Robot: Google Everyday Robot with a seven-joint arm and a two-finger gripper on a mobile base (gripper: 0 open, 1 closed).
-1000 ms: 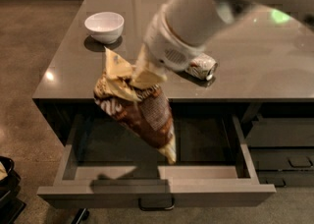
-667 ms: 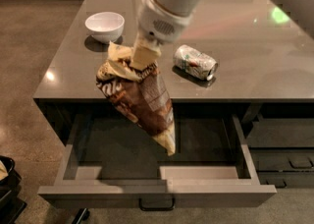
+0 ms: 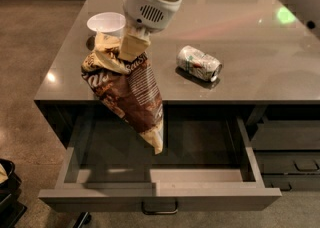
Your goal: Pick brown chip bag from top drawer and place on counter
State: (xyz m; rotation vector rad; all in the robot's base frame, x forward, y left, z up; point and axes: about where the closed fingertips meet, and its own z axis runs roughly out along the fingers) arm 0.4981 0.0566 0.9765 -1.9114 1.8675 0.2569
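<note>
The brown chip bag hangs crumpled from my gripper, dark brown in the middle with cream ends. The gripper is shut on the bag's upper end and holds it above the counter's front edge and the open top drawer. The bag's lower tip dangles over the drawer's inside. The drawer is pulled out and its bare inside shows, with a small metal handle on its front. The counter is glossy grey-brown.
A crushed silver can lies on the counter right of the bag. A white bowl stands at the counter's back left, partly behind the gripper. Lower drawers with bar handles are at the right. A dark object sits on the floor, lower left.
The gripper has lifted the bag higher and carried it back towards the counter, moving left and away from the can. The bag now hangs over the counter edge.
</note>
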